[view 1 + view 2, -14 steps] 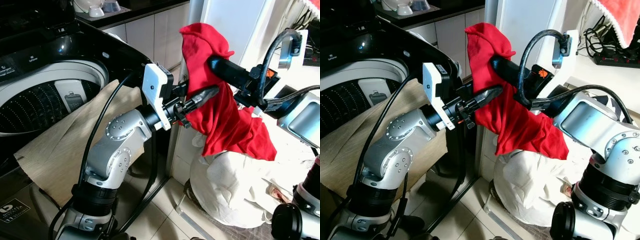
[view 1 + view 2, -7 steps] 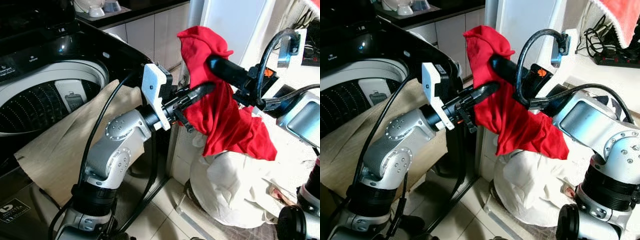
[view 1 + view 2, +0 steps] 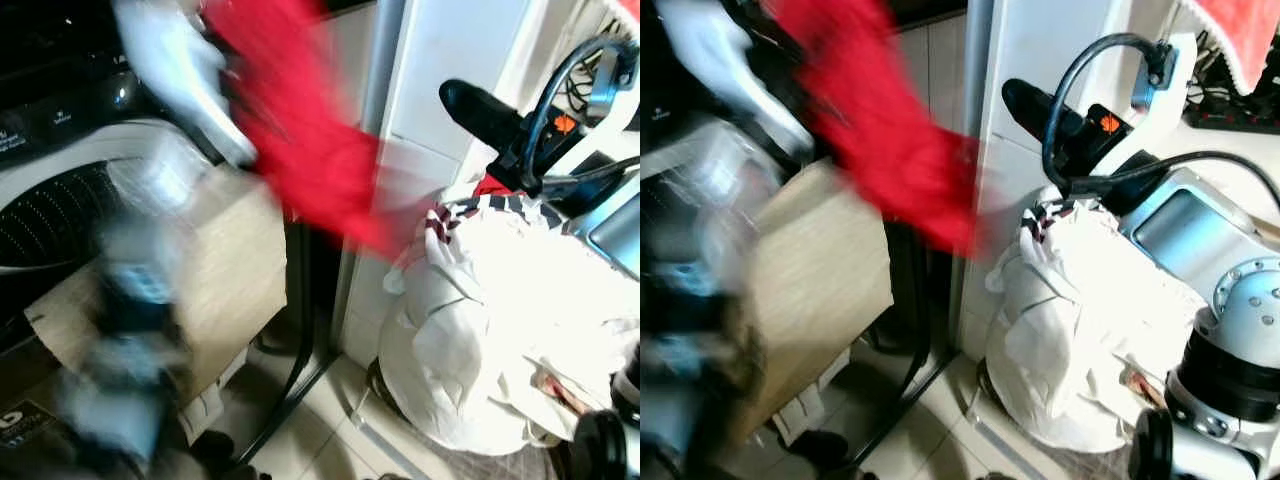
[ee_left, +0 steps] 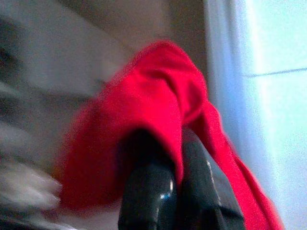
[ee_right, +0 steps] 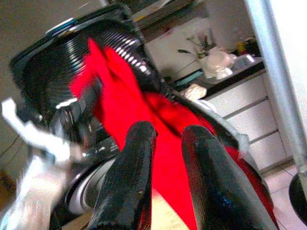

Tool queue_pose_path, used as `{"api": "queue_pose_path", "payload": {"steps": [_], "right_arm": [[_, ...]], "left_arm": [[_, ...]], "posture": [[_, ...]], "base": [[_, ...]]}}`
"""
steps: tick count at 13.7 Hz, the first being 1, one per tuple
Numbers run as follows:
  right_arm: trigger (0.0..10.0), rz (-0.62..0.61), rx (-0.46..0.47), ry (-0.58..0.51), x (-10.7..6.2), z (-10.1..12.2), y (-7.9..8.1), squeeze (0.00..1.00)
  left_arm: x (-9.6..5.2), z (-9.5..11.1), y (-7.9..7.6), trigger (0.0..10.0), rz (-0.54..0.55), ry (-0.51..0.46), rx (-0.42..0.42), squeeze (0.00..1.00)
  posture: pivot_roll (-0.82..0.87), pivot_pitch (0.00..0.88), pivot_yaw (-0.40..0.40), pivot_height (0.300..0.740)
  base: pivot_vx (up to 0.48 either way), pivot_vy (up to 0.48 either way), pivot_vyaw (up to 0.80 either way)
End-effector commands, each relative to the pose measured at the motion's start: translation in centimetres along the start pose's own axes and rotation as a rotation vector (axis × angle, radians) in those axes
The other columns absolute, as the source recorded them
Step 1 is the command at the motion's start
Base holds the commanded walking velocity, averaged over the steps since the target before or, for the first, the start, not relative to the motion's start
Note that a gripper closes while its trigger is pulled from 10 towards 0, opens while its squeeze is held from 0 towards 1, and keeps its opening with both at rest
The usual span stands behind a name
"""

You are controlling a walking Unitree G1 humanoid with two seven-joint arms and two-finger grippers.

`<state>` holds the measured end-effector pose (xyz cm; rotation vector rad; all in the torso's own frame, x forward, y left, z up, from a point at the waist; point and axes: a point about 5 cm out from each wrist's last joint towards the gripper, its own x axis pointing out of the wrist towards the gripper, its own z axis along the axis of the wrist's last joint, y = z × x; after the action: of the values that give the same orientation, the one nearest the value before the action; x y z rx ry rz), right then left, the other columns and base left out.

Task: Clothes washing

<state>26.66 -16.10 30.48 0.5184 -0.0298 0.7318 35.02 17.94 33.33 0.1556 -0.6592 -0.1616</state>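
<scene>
A red garment (image 3: 310, 140) streaks through the air between the white laundry bag (image 3: 480, 330) and the top-loading washer's open drum (image 3: 60, 210). My left gripper (image 4: 175, 163) is shut on a fold of it, and the left arm (image 3: 180, 70) is a white blur above the washer. My right gripper (image 3: 475, 105) hangs over the bag, open, with nothing between its fingers (image 5: 134, 163). A striped item (image 3: 450, 215) shows at the bag's mouth.
A beige panel (image 3: 230, 260) leans from the washer's front edge. A white cabinet side with a metal pole (image 3: 385, 60) stands behind the bag. A counter with bowls (image 5: 216, 62) lies beyond the washer. Tiled floor (image 3: 330, 430) is below.
The red garment has come off my right gripper. My left arm has swung fast up and left toward the washer, dragging the garment with it. The right gripper now stands bare.
</scene>
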Motion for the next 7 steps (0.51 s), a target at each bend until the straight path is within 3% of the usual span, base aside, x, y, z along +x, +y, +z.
{"api": "queue_pose_path", "payload": {"steps": [1,2,3,4,5,6,7], "right_arm": [[10.0,0.03,-0.03,0.005,0.0,-0.1,0.7,0.0],[10.0,0.036,-0.056,0.041,0.3,-0.8,0.9,0.0],[10.0,0.036,-0.092,0.083,0.5,-1.6,1.1,0.0],[10.0,0.036,-0.099,0.091,0.6,-1.7,1.1,0.0],[10.0,0.05,-0.194,0.199,0.9,-3.5,1.8,0.0],[10.0,0.058,-0.212,0.23,0.9,-4.0,2.1,0.0],[10.0,0.071,-0.27,0.314,0.9,-5.5,2.5,0.0]], "left_arm": [[0.9,2.8,2.3,0.0,0.113,-0.127,0.112,0.0],[1.5,2.4,3.7,0.0,0.114,-0.084,0.184,0.0],[1.5,0.8,4.4,0.0,0.111,0.005,0.242,0.0],[1.4,0.4,4.4,0.0,0.112,0.023,0.253,0.0],[0.4,-4.2,4.9,10.0,0.148,0.332,0.315,0.0],[-0.1,-5.7,4.7,10.0,0.12,0.425,0.31,0.0],[-1.6,-8.5,4.4,10.0,0.075,0.578,0.3,0.0]], "posture": [[-0.09,0.0,0.002,0.74],[-0.09,0.0,0.008,0.74],[-0.09,0.0,0.011,0.74],[-0.09,0.0,0.011,0.74],[-0.1,0.0,0.016,0.74],[-0.1,0.0,0.014,0.74],[-0.1,0.0,0.015,0.74]], "base": [[0.0,0.0,0.0],[0.0,0.0,0.0],[0.0,0.0,0.0],[0.0,0.0,0.0],[0.0,0.0,0.0],[0.0,0.0,0.0],[0.0,0.0,0.0]]}}
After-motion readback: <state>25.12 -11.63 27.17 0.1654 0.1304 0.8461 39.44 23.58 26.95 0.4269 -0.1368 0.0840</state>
